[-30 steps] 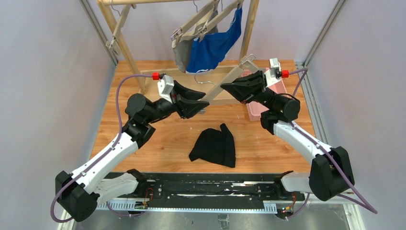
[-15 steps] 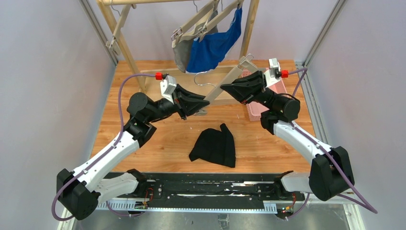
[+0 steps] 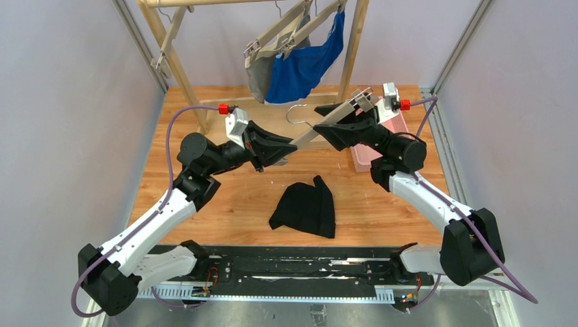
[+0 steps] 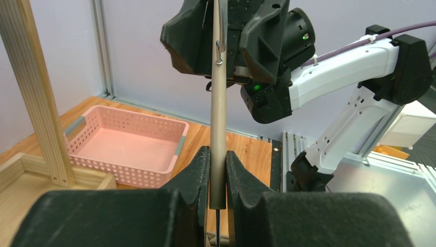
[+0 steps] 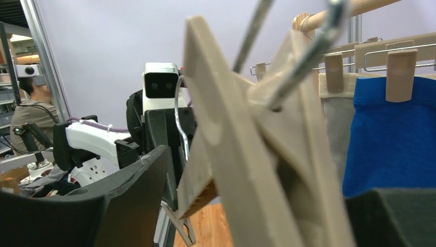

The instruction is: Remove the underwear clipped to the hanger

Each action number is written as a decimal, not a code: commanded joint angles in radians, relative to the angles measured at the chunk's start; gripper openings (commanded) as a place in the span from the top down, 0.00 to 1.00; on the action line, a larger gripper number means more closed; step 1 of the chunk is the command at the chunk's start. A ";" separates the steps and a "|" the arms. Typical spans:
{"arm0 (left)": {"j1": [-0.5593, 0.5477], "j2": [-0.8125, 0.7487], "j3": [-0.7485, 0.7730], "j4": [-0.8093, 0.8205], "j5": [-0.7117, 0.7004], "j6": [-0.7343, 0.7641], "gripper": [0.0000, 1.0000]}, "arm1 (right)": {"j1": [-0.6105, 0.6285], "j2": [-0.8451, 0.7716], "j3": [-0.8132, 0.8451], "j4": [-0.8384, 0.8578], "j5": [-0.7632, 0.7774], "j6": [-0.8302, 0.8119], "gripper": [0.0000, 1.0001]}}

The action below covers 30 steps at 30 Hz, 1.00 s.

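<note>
The black underwear lies loose on the table in the top view. The grey underwear and the blue underwear hang clipped to hangers on the rail; the right wrist view shows the blue one and the grey one too. A bare wooden hanger slants between the arms. My left gripper is shut on its lower end; the bar sits pinched between the fingers. My right gripper is open, with the hanger's clip end loose between its spread jaws.
A wooden rack with slanted posts and a base frame stands at the back. A pink basket sits on the right of the table, mostly under my right arm. Frame walls close in on both sides.
My left gripper closed on the hanger's lower end. My right gripper then opened and let go of the clip end, which has swung to the right between its jaws.
</note>
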 commanded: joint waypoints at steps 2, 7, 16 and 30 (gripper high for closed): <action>-0.004 -0.053 0.017 0.030 0.001 -0.021 1.00 | 0.014 -0.021 -0.011 0.004 0.020 -0.023 0.36; -0.004 -0.102 0.020 -0.029 -0.045 0.010 1.00 | 0.014 -0.020 -0.021 -0.059 0.009 -0.052 0.32; -0.004 -0.114 0.056 -0.161 -0.068 0.065 1.00 | 0.015 -0.026 -0.011 -0.117 -0.020 -0.078 0.46; -0.004 -0.071 0.070 -0.161 -0.042 0.033 1.00 | 0.024 -0.043 -0.007 -0.125 -0.054 -0.089 0.52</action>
